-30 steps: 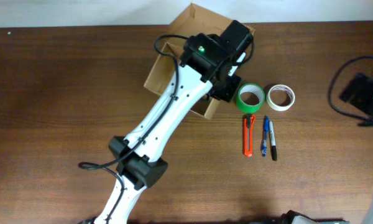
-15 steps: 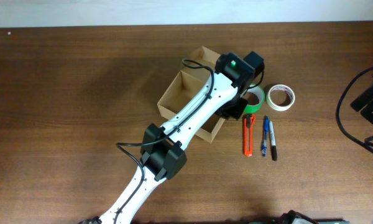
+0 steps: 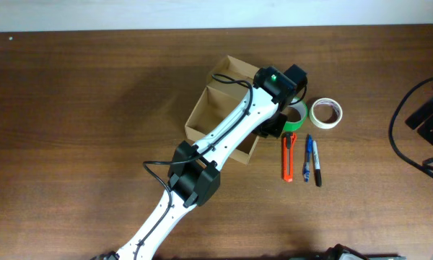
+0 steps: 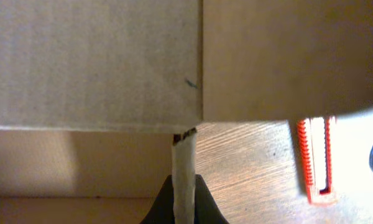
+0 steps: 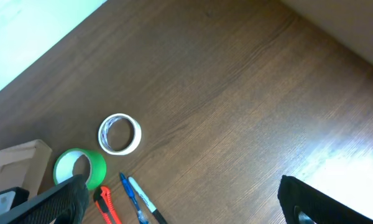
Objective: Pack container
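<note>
L claw (image 4: 184, 188) on container (image 4: 93, 62) wall

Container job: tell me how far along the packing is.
Done: the container stands open, but the part of its interior that shows is bare. In hand: the left gripper has its jaws pinched on one cardboard wall. Left: the green tape roll, white tape roll, orange knife, blue pen and black pen all lie on the table. The right gripper is open, holding nothing.

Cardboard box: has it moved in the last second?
Yes. The cardboard box has been lowered to the table. The white tape roll stayed put, and the box's far corner now sits nearer it.
</note>
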